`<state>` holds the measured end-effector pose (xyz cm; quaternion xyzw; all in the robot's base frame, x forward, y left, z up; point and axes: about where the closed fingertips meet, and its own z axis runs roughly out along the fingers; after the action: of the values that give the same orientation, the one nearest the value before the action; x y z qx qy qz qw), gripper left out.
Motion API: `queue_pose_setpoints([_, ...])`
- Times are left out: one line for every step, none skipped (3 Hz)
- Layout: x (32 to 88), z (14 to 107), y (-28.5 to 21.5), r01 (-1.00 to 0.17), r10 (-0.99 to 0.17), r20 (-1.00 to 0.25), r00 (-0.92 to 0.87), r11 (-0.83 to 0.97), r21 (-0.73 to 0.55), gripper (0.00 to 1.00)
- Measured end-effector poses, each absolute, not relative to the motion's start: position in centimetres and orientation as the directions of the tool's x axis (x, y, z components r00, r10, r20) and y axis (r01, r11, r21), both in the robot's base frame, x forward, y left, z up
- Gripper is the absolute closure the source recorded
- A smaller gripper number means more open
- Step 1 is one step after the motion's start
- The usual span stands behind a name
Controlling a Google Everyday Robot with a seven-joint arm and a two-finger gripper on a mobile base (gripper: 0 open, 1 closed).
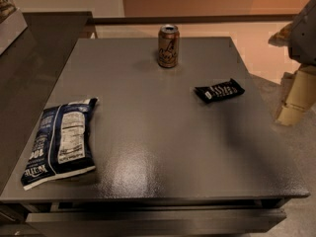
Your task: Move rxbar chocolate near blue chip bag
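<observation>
Small flat black rxbar chocolate wrapper (218,91) lies at 2 o'clock on the grey square table (158,147). Large dark-blue crinkled chip bag (60,142) lies flat at 8 o'clock, well apart. Tan drink can (168,46) stands upright at 12 o'clock. Cream gripper (296,100) hangs at 3 o'clock, past the table edge, open.

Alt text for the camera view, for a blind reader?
The rxbar chocolate lies on the right of the grey table, far from the blue chip bag at front left; a tan can stands at the back. The gripper hangs beyond the right edge.
</observation>
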<state>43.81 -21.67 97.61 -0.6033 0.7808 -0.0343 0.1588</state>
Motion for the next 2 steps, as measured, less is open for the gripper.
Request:
queue_pose_setpoints([43.8,97.6,-21.7,-0.931,-0.953,-0.207,-0.221,0.27,-0.247,0.0])
queue_pose_setpoints([45.5,97.0,-21.6,-0.919,-0.937,-0.257,-0.237,0.302,-0.254,0.0])
